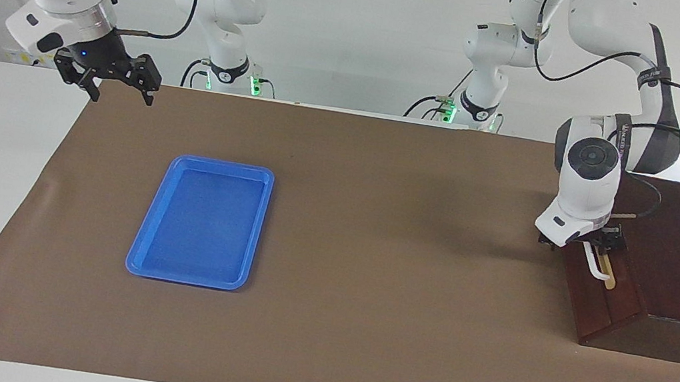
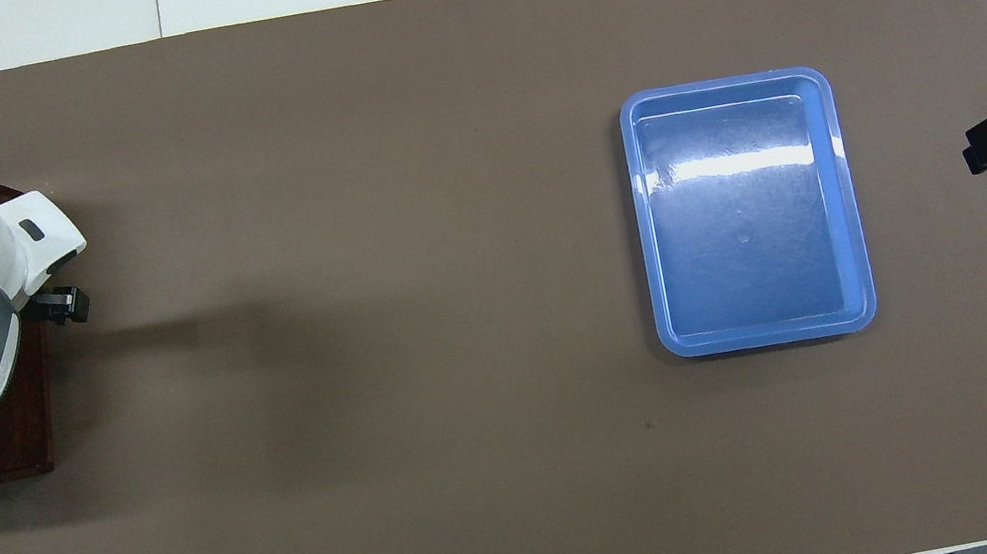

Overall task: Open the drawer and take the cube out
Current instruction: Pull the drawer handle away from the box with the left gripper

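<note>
Presently left gripper (image 1: 581, 244) sits at the robot-end of the dark wooden drawer's (image 1: 600, 301) white bar handle (image 1: 595, 264); fingers open. Right gripper (image 1: 120, 84) waits, fingers spread.

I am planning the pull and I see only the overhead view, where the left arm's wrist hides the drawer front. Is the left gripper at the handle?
Observer: Yes, the facing view shows the left gripper at the white handle, at its end nearer to the robots.
Operator: Is the drawer open?
Observer: No, the drawer front looks shut; no pale inside, no cube shows.
Operator: And the right gripper?
Observer: The right gripper waits raised, open, over the mat's edge.
</note>
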`<state>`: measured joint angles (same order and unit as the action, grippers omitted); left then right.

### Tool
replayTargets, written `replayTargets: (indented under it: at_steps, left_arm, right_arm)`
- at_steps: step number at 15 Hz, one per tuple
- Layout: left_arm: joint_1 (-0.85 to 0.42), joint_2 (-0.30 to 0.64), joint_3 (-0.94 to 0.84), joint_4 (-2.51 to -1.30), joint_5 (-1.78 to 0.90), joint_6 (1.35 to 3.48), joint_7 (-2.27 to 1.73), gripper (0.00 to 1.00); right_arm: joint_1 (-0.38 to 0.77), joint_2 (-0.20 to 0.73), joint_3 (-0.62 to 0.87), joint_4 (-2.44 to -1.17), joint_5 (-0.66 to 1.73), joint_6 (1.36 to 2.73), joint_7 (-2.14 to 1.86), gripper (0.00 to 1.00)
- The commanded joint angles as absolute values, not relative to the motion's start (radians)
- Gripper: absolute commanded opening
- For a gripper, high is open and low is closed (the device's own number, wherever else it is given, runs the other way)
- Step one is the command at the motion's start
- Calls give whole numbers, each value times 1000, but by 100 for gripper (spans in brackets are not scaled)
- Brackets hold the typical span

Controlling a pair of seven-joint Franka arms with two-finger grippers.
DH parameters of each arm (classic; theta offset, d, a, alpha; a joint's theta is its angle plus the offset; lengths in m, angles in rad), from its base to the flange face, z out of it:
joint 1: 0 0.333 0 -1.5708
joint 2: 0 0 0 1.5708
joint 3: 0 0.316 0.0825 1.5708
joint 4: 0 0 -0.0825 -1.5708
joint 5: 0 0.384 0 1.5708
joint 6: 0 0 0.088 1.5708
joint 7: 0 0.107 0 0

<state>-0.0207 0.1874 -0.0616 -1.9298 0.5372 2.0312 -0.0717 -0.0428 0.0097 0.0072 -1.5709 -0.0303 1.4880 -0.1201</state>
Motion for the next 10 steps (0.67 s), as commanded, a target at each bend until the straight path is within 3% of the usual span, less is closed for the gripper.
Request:
replayTargets:
  at_steps: [1,10]
  left_arm:
    - [-20,186,-58,-1940,563,2056,-89,100]
    - [-34,176,-63,-1977,563,2085,-94,100]
  right_arm:
    - [-58,-8,17,-1597,-20,1508,-110,100]
    - [-58,-8,17,-1597,-20,1508,-110,100]
